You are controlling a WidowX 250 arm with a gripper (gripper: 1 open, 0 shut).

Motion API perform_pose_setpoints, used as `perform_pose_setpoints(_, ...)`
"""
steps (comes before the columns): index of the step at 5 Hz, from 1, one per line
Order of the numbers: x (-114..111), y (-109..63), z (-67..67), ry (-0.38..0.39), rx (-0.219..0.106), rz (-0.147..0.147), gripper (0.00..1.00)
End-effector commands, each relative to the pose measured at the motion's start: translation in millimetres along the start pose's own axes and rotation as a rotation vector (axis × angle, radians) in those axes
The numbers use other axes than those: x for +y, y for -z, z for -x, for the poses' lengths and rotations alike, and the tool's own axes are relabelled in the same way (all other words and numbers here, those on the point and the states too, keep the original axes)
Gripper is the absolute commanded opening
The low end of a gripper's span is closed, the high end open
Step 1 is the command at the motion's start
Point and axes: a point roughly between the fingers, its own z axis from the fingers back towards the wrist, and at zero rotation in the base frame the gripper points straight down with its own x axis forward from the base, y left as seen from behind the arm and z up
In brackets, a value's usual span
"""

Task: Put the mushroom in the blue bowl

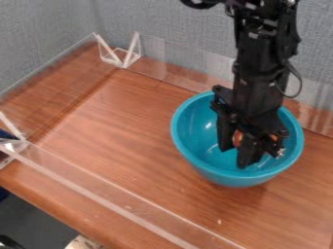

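The blue bowl (198, 160) sits on the wooden table at the right. My black gripper (251, 152) points straight down and reaches inside the bowl, with its fingertips low near the bottom. Its fingers are shut on a small reddish-brown thing, the mushroom (242, 143), of which only a sliver shows between them. The arm hides much of the bowl's far inside.
A low clear plastic wall (117, 195) runs along the front of the wooden table (104, 117) and along its left and back sides. White brackets stand at the back (127, 51) and at the left edge (11, 136).
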Motion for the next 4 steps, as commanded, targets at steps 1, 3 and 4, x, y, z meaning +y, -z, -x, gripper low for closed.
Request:
perform_pose_setpoints(1,3.3,-16.2,-2.8,-0.023,-0.052,-0.008,0.00)
perform_pose_setpoints(3,4.1,-19.9,-2.3,-0.046,-0.059,-0.005,0.00)
perform_pose_setpoints(4,4.1,-21.5,-2.4,-0.057,-0.061,-0.004,0.00)
